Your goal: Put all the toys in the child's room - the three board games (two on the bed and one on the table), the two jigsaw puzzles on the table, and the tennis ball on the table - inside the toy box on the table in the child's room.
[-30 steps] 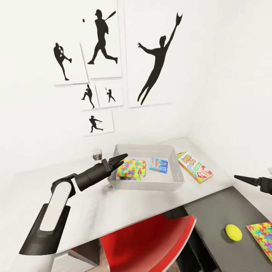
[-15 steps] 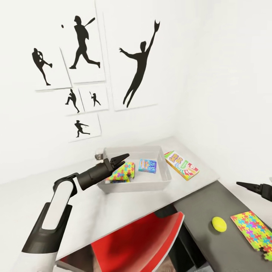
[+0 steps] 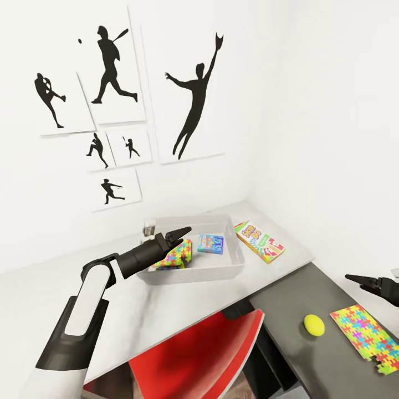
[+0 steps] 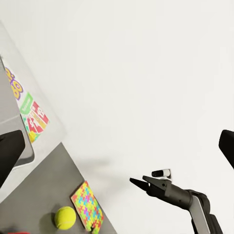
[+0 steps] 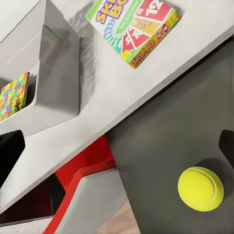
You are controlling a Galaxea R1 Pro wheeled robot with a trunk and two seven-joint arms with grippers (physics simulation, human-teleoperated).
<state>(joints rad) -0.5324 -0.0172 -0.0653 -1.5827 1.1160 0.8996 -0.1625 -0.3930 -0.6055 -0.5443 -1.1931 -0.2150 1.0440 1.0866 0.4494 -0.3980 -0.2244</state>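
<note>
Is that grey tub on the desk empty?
No. The toy box already holds a jigsaw puzzle and a blue board game.

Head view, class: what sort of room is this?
Probably a child's room: baseball-player silhouette pictures on the white wall, and an L-shaped desk holding a toy box, a jigsaw puzzle and a tennis ball.

My head camera looks down at the table corner; both wrist cameras, the right closer, share its tennis ball on the dark wing.
</note>
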